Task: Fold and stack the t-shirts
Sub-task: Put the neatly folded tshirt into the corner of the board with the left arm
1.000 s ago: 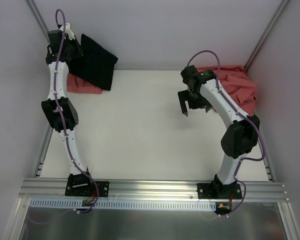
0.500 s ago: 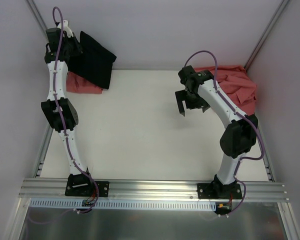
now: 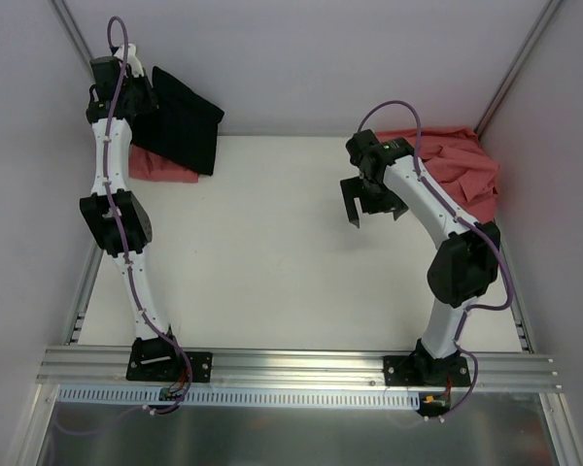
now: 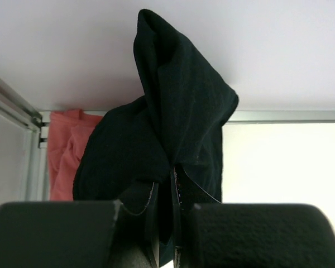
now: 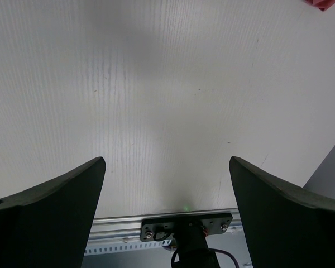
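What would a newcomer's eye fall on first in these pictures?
First, the black t-shirt hanging from the shut left gripper at the far left corner, over a salmon-red shirt lying on the table. Then the right gripper, wide open above the bare middle, with a crumpled salmon-red heap behind it at the far right.

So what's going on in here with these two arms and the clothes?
The left gripper is pinched shut on a black t-shirt, holding it up at the far left corner of the table, next to a salmon-red shirt lying there. The right gripper hovers open and empty over bare tabletop, with a crumpled salmon-red heap behind it in the far right corner.
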`<state>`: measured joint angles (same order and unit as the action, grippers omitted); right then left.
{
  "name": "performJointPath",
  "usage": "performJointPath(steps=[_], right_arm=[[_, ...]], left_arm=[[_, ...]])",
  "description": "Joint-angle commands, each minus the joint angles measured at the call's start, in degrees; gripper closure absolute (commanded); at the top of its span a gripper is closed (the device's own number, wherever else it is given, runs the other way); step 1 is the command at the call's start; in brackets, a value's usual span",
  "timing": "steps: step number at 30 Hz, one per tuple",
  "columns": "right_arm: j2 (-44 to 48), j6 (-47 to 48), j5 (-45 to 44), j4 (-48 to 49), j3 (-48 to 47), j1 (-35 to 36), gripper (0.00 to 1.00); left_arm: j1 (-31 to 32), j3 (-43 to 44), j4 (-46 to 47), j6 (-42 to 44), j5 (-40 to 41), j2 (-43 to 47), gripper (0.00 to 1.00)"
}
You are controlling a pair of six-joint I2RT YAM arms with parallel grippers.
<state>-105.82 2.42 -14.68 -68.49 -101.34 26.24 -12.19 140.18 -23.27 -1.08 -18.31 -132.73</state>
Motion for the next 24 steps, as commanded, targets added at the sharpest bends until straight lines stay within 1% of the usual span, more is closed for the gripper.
performJointPath(steps=[1, 8, 13, 18, 24], right_arm=[[1.67, 0.57, -1.41, -1.73, -0.35, 0.39, 0.00], [0.36, 1.19, -1.67, -3.49, -2.72, 0.30, 0.00], [-0.61, 1.36, -1.49, -4.63, -4.56, 0.39, 0.00], [-1.76, 1.28, -1.84, -6.57, -7.02, 0.30, 0.00], [-2.46, 1.36, -2.55, -8.85, -8.61, 0.39, 0.01]], left_arm=[[-1.00, 0.71, 2.53, 4.07, 2.13, 4.06, 1.00], [-2.14, 0.27, 2.35, 7.05, 5.12, 2.91, 1.00], [-3.11, -2.28, 3.93, 8.29, 7.84, 1.86, 1.00], [-3.46, -2.89, 4.28, 8.55, 8.72, -0.60, 1.00], [-4.25, -2.81, 5.51, 8.03, 7.93, -3.15, 1.00]])
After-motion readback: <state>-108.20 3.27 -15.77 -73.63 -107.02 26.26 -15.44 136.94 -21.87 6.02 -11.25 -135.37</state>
